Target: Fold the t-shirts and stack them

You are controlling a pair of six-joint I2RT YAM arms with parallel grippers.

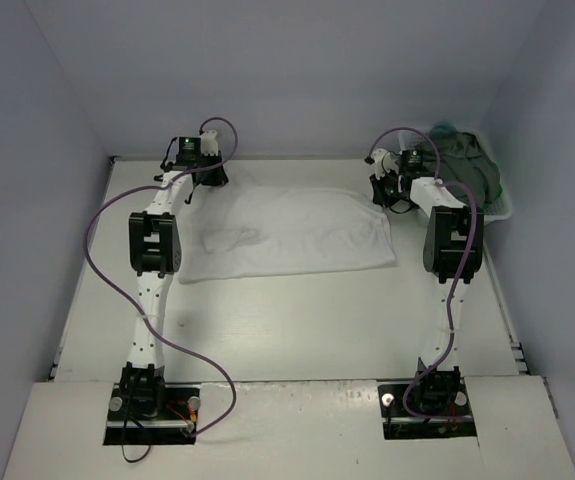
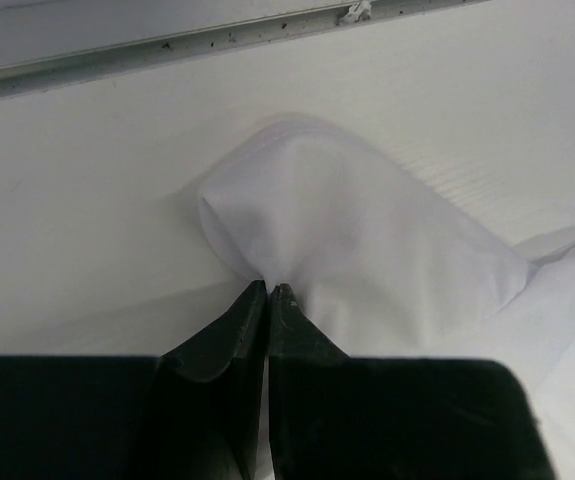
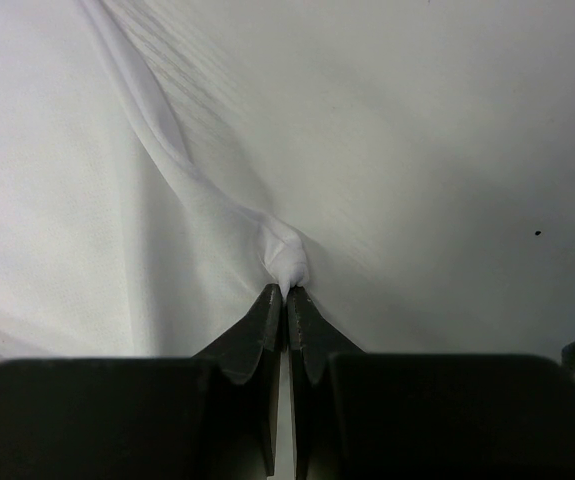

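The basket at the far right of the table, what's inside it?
The basket holds a heap of dark grey-green clothes. How many pieces there are, and whatever lies beneath the top layer, cannot be seen because the heap covers it.

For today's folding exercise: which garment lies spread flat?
The white fabric t-shirt; the dark grey-green clothes sit bunched in the white plastic basket, far right.
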